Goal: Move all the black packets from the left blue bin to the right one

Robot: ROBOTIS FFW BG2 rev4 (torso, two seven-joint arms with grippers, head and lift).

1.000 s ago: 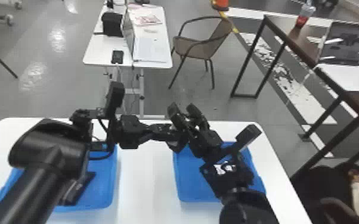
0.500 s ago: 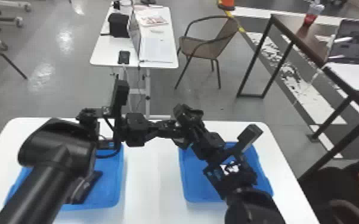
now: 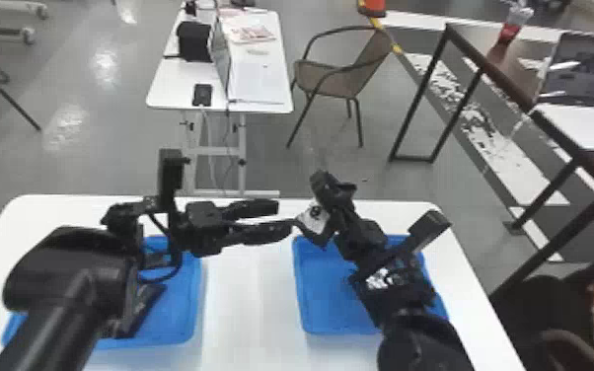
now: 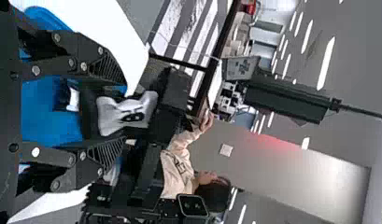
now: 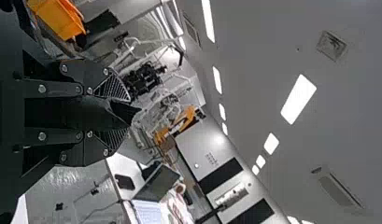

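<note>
The right gripper (image 3: pixel 329 185) pinches a black, white-labelled packet (image 3: pixel 313 220) at eleven o'clock of the right blue plastic bin (image 3: pixel 325 301); the left gripper (image 3: pixel 284 217), fingers spread, faces it from nine o'clock.

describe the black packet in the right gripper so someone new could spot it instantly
On the white table, find the right blue bin. By its far edge in the head view, the right gripper holds the packet, its white patch showing. Unlike the packet lying in the left bin, it is gripped.
</note>
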